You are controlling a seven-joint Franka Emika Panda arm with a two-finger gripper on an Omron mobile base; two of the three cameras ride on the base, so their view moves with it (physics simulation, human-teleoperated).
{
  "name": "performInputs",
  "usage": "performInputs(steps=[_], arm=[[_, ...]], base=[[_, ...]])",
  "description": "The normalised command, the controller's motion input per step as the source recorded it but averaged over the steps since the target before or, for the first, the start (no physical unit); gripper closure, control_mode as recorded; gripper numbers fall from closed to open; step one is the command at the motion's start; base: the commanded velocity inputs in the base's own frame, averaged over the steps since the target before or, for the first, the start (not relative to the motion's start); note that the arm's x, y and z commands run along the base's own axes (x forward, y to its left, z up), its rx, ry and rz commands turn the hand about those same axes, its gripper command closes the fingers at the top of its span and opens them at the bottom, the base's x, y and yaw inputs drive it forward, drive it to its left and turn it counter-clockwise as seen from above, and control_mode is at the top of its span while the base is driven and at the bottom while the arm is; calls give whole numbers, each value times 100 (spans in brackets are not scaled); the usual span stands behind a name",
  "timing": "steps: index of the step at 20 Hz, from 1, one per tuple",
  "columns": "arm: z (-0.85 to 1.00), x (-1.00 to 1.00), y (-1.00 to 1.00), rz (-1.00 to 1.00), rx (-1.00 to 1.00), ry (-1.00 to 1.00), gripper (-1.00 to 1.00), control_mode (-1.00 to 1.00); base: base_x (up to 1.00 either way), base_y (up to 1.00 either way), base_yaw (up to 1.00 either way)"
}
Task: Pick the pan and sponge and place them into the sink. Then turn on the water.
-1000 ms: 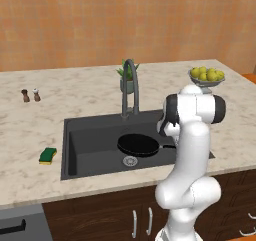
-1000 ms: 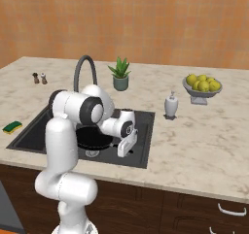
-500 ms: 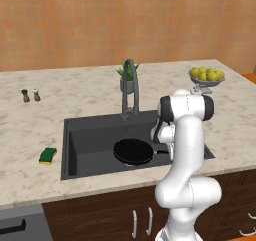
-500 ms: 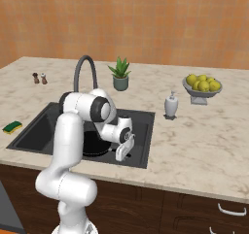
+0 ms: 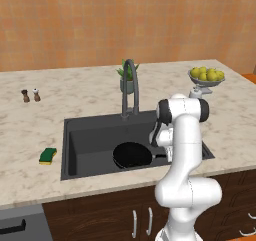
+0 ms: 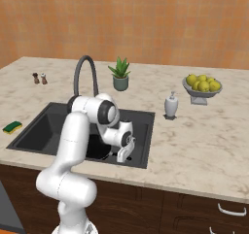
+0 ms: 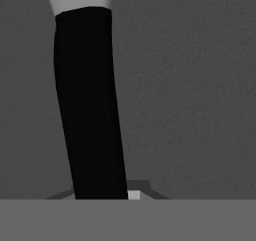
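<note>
The sink (image 5: 82, 135) is a large rectangular dark grey basin set into the counter (image 5: 30, 130), near its front edge. In it is the pan (image 5: 132, 155), a round, shallow, all-black frying pan held just above the basin floor near the middle of the sink's front side, its long thin handle (image 5: 159, 156) running out to the right under the arm. In the hand view the handle (image 7: 90, 105) is a plain matte black bar over the grainy grey basin floor. At the back edge of the sink rises the tall arched dark grey faucet (image 5: 129, 87).

A grey footed bowl (image 6: 203, 95) near the counter's back right corner holds 1 heap of yellow lemons (image 6: 203, 82). A small grey pot holds a spiky green plant (image 6: 120, 74) behind the faucet.

The counter is pale speckled stone over dark wood cabinets. The sponge (image 5: 48, 156), a small rectangular block, yellow with a green top, lies flat on the counter just left of the sink's left rim. 2 small shakers (image 5: 30, 95) stand near the counter's back left edge, and a white soap dispenser (image 6: 170, 105) stands right of the sink.

The gripper (image 6: 124, 153) reaches down inside the sink at its right side, its fingers drawn together on the pan's handle.
</note>
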Motion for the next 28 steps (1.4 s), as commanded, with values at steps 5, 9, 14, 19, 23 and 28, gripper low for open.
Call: performInputs(steps=[5,9,14,19,23,28], arm=[[-59,27,21,0,0,-1,100,-100],[-44,16,27,0,0,-3,-100,-100],[-8,0,14,-1,-1,-25,-100,-100],[1,-12,0,-5,0,-53,-100,-100],[18,-10,0,-6,0,-64,-100,-100],[71,-11,1,-10,0,-51,-100,-100]], base=[[0,0,0],[0,0,0],[0,0,0],[0,0,0],[0,0,0],[0,0,0]])
